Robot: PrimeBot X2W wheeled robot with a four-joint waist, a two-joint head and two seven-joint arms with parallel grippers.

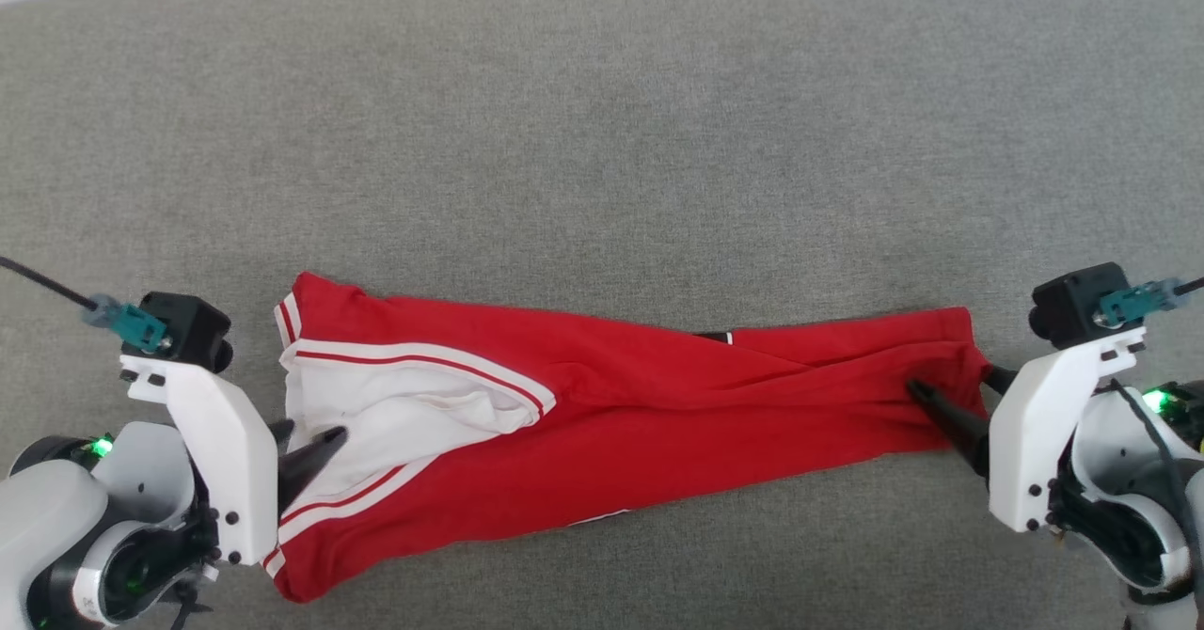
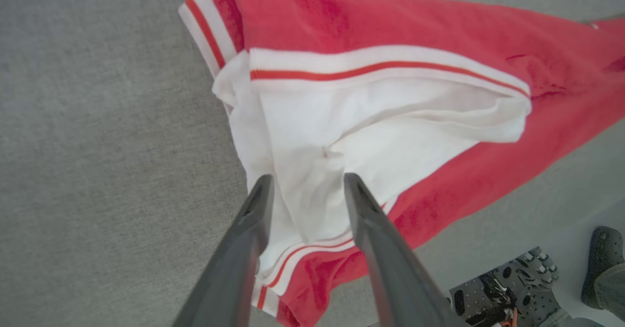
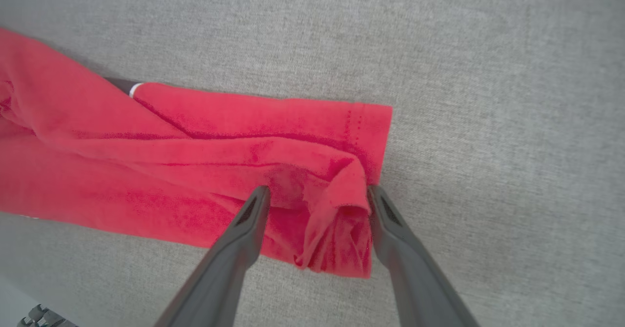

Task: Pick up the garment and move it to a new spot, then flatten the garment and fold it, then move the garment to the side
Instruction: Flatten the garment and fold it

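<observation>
Head view shows the garment [image 1: 611, 423] drawn out in a long, narrow band across the grey surface [image 1: 602, 141], on the robot's side of it, with one tool at each end. From where I stand it looks like a stretch-out. The ends sit far apart so the cloth lies long rather than heaped, though it is doubled over lengthwise and creased, not flat.

The left tool [image 1: 308, 434] sits at the end with the white sleeve [image 1: 395, 404]. In the left wrist view its two fingers stand partly apart over the white cloth, with the striped trim just below them. I see nothing pinched between them, so I take it as open and empty.

The right tool [image 1: 950, 381] is at the opposite end, at the red hem [image 3: 342, 205]. In the right wrist view its fingers are spread wide and straddle a small bunched ridge of hem. That ridge rests on the surface and is not clamped.

By my judgement the garment lies at its spot and flattening comes next. The overlapped body and tucked sleeve need opening out before any fold will be tidy.
</observation>
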